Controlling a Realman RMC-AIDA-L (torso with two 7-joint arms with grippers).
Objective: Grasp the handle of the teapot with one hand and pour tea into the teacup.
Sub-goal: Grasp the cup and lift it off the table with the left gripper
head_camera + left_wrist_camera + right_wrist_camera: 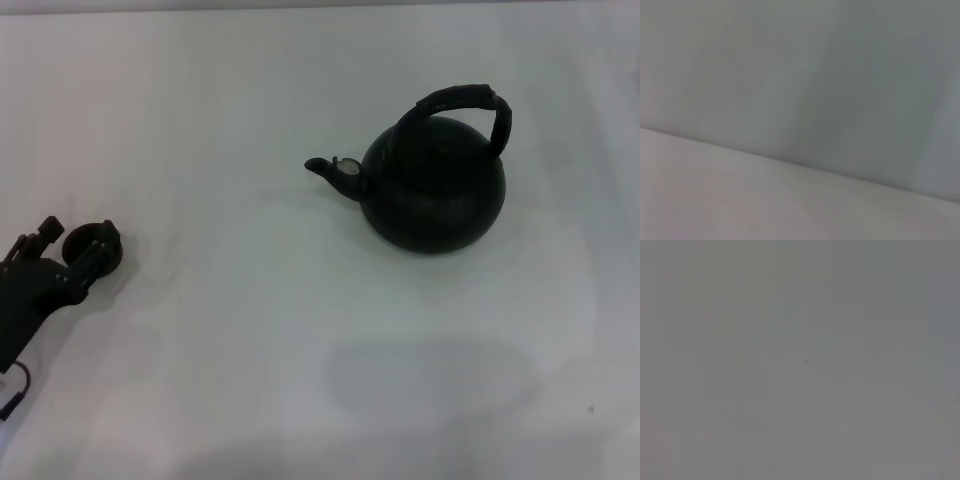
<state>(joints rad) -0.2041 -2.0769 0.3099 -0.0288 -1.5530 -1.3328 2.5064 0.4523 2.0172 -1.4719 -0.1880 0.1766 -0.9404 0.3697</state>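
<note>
Currently: my left gripper (85, 250), grip state untellable, beside teacup (85, 243); teapot (432, 185) well away, handle (462, 105) best approached squarely from above.

No legible text, labels or numbers anywhere.

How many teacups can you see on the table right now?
1: the teacup sits at the table's left side, at the left end effector, far from the teapot.
</note>
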